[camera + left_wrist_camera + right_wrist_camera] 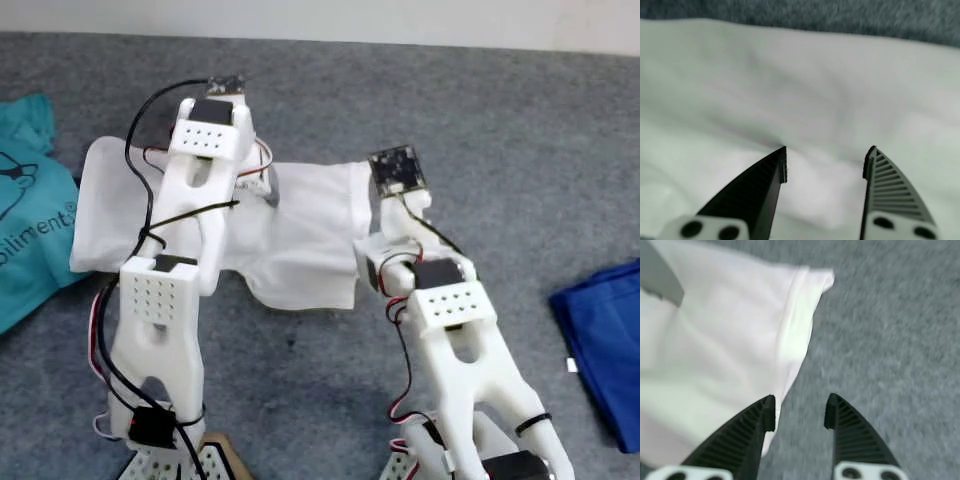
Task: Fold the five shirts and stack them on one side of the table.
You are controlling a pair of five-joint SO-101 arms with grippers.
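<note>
Stretching sideways, white shirt lies below left end effector and right end effector, both released

the middle shirt lies spread on the table just in front of my two arms. my left gripper hangs over its middle part, with cloth under both sides of it. my right gripper straddles the shirt's right edge, half over the cloth and half over bare table. a second shirt lies at the far left, just beside the middle one. a third shirt lies well apart on the right, nearer my base.
</note>
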